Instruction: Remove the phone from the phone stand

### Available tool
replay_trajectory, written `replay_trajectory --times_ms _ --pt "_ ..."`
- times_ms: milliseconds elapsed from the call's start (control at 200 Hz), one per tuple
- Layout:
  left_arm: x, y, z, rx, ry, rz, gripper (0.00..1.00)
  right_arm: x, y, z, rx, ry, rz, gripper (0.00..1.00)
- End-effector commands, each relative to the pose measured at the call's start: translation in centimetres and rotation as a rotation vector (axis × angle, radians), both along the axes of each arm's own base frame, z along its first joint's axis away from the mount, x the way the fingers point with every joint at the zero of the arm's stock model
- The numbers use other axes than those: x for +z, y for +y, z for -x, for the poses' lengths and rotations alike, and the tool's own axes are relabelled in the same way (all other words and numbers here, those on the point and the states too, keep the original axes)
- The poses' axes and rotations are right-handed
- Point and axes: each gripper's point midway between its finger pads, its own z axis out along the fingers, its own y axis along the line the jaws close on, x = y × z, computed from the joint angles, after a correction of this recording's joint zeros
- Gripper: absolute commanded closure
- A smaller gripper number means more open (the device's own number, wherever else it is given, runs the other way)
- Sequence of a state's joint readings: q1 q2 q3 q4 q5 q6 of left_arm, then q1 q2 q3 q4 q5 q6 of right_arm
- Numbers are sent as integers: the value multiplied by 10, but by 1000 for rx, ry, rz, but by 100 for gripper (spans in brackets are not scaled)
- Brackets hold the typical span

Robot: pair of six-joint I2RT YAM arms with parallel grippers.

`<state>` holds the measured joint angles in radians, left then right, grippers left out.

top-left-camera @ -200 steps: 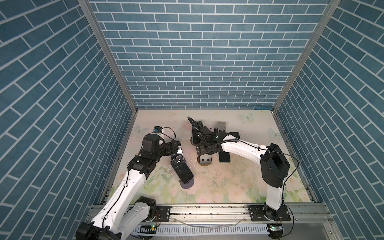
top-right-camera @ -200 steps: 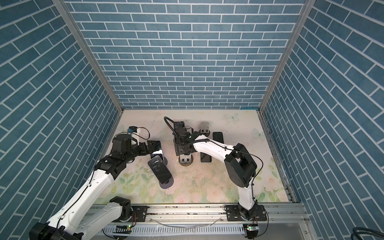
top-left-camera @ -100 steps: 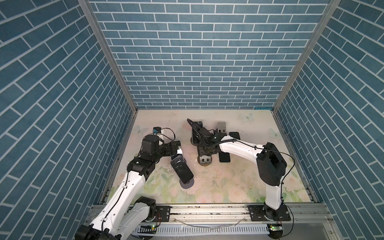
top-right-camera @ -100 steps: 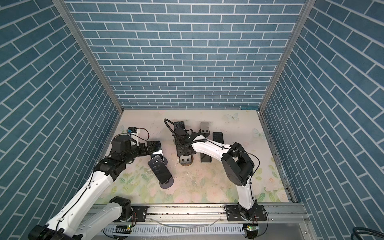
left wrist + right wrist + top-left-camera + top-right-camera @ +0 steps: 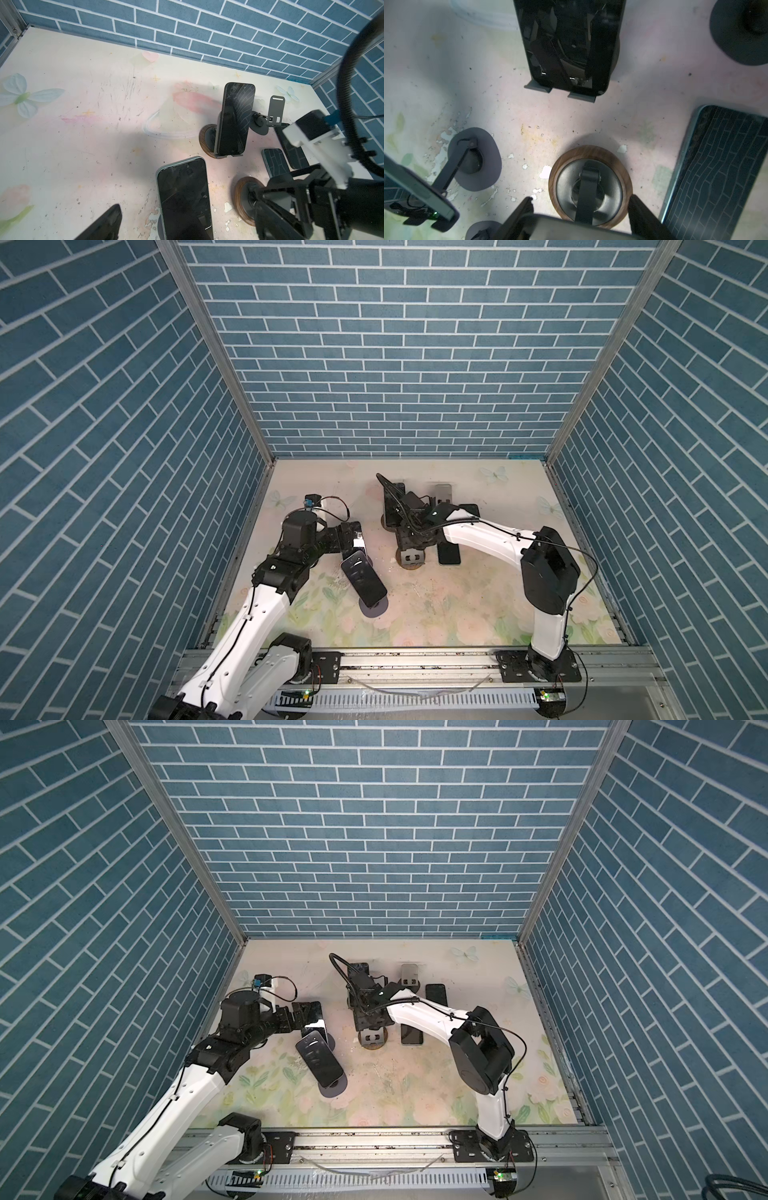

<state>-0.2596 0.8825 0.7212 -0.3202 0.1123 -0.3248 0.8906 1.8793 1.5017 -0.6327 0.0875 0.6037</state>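
Now, a top view: blue brick-patterned walls (image 5: 395, 364) box a scuffed floral table (image 5: 436, 605); left tool (image 5: 353, 541) gapes beside the black phone (image 5: 363, 581) tilted on its grey round-based stand (image 5: 374, 610). Left wrist: flaking paint (image 5: 228, 207) dots the table. Right wrist: right tool (image 5: 581, 198) clamps a wooden-based stand (image 5: 591, 150).

Bright, even light from overhead fills the blue brick walls (image 5: 374, 385), and both top views are sharp throughout. Short, soft shadows sit under the arms on the pale counter (image 5: 457, 605). In the left wrist view a broad grey shadow crosses the counter, brick lines curve near the frame edges, and the upright phone (image 5: 234, 120) mirrors the brick pattern on its glossy screen. The right wrist view is dimmer and hazy. There the right end effector (image 5: 581, 198) and the phone stand (image 5: 581, 228) closest to the lens are out of focus.
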Motion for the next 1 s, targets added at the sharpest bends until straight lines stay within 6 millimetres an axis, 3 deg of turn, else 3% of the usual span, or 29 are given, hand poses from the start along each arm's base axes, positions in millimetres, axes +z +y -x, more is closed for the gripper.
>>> replay_trajectory --times_ms 0,240,430,545,795,995 --pt "-2 3 2 9 6 -24 0 38 -31 -17 -59 -70 -44 44" --pt "-2 5 2 15 6 -35 0 53 -116 -48 -234 -131 7 44" --pt "-3 6 1 17 13 -42 0 50 -194 -65 -359 -157 121 44" --pt "-3 7 1 22 11 -46 0 45 -230 -71 -416 -145 180 44" --pt "2 11 0 37 13 -67 0 29 -280 -83 -521 -111 208 44" --pt "7 13 1 43 11 -73 0 7 -296 -97 -553 -68 178 43"
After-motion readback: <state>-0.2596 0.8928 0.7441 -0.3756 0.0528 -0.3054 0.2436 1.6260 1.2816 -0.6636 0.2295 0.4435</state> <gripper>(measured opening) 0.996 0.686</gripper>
